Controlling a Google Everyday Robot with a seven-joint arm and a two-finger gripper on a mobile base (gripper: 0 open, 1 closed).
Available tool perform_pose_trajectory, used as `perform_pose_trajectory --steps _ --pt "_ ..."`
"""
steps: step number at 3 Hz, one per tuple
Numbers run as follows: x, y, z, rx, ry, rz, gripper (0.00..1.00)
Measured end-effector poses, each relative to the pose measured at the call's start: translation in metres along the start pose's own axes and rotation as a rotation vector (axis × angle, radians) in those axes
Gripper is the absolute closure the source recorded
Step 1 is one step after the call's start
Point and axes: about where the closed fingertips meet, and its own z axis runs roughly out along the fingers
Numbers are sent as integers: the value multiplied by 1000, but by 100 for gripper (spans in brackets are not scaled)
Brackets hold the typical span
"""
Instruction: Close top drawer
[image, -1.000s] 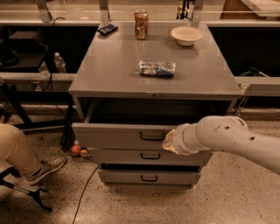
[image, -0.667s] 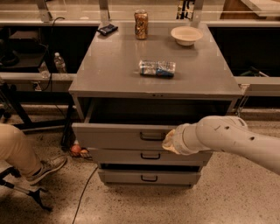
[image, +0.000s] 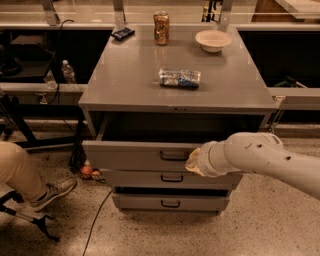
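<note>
The top drawer (image: 132, 155) of the grey metal cabinet is pulled out, its dark inside showing under the cabinet top. Its tall flat front panel carries one black loop handle (image: 174, 156) at the centre. My gripper (image: 192, 162) is at the end of the white arm that comes in from the right. It sits against the drawer front just right of and slightly below the handle. The arm's wrist leaves the gripper's tip in view.
Two shallower drawers (image: 165, 178) sit below. On the cabinet top (image: 125, 85) lie a plastic bottle (image: 179, 78), a can (image: 161, 21), a white bowl (image: 213, 39) and a dark device (image: 122, 33). A person's leg and shoe (image: 52, 190) are at the lower left, with a cable on the floor.
</note>
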Motion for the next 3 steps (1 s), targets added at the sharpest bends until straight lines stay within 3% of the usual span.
perform_pose_trajectory --steps 1,2,3 --pt "-1 0 0 -1 0 -1 26" --pt "0 0 0 -1 0 -1 5" --pt "-1 0 0 -1 0 -1 8"
